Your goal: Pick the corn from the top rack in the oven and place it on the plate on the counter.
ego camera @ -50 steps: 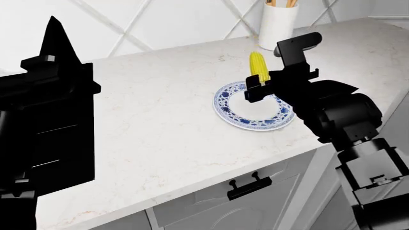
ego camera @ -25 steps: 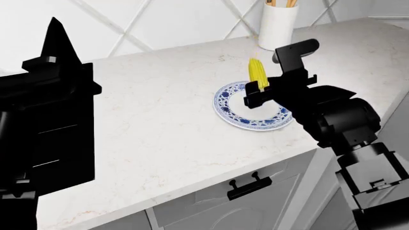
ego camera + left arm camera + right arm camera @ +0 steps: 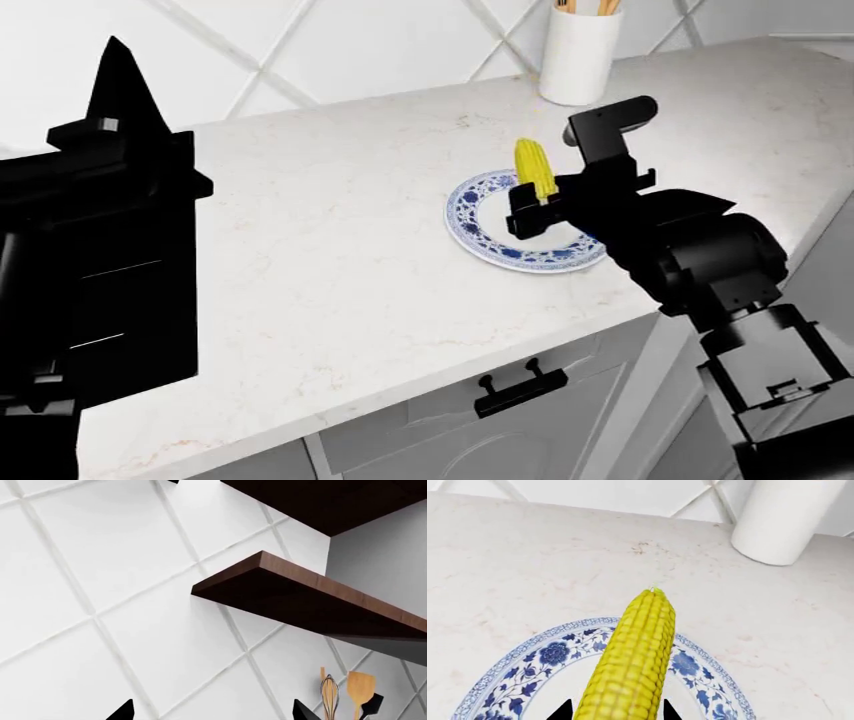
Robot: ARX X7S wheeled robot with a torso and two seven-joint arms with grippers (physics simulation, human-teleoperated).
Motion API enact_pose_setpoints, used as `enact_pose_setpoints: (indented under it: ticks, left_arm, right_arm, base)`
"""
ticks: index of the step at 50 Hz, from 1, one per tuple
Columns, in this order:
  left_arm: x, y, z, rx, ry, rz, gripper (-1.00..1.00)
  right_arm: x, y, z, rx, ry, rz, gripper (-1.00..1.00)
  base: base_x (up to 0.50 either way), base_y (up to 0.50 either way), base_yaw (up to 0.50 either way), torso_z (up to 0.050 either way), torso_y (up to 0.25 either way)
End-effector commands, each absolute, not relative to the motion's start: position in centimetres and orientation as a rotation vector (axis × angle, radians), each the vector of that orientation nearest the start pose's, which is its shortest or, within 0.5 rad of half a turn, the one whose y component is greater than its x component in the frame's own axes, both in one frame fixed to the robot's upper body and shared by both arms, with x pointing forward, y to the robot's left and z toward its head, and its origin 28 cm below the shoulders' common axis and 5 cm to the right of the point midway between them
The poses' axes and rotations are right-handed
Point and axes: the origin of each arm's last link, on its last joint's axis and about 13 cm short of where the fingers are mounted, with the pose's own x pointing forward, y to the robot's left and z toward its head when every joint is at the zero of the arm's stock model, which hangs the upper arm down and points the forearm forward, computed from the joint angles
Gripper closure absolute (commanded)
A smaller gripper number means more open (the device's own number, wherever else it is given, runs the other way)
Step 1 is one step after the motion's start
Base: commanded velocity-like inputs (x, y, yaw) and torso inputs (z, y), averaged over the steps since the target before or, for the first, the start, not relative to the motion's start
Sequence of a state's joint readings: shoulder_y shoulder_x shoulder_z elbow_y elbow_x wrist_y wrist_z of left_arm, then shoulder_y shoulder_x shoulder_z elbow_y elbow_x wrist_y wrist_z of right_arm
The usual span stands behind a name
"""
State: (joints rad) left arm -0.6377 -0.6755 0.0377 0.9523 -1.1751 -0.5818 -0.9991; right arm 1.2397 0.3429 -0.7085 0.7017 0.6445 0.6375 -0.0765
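One cob — the corn (image 3: 534,166), clamped in the closed right end effector (image 3: 545,195) — has sunk lower over the plate (image 3: 483,236); release is near.

Right gripper (image 3: 534,200) extended forward, jaws clamped, left gripper (image 3: 114,70) raised, its state unclear

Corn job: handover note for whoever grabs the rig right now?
Right pincer: shut on the corn, held over the plate on the counter; contact with the plate can't be told.
Left pincer: open, empty, pointing up at the tiled wall.
Done: corn carried to the plate; oven out of view.
Left: lower it onto the plate, release, back the right arm away.
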Motion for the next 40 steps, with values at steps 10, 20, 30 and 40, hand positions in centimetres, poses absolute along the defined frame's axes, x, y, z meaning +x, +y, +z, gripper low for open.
enact_pose_setpoints:
  ticks: [10,20,30,40]
  left_arm:
    - [17.6,22.4,27.2,-0.229,-0.536,0.048,-1.00]
    - [17.5,22.3,27.2,-0.228,-0.538,0.046,-1.00]
    - [17.5,22.4,27.2,-0.228,-0.539,0.046,-1.00]
    - [17.6,22.4,27.1,-0.229,-0.537,0.047,-1.00]
  right_arm:
    - [39.9,-14.4,19.6,-0.205,0.332,0.264,1.00]
    - [39.7,-14.6,19.2,-0.203,0.335,0.262,1.00]
    - [39.6,-14.5,19.1,-0.202,0.340,0.266,1.00]
    - [39.6,-14.5,18.8,-0.199,0.346,0.265,1.00]
  base:
    - [0.00,0.00,0.00,0.000,0.001]
    - [0.00,0.00,0.00,0.000,0.000]
    - [0.00,0.00,0.00,0.000,0.001]
    - [0.00,0.00,0.00,0.000,0.000]
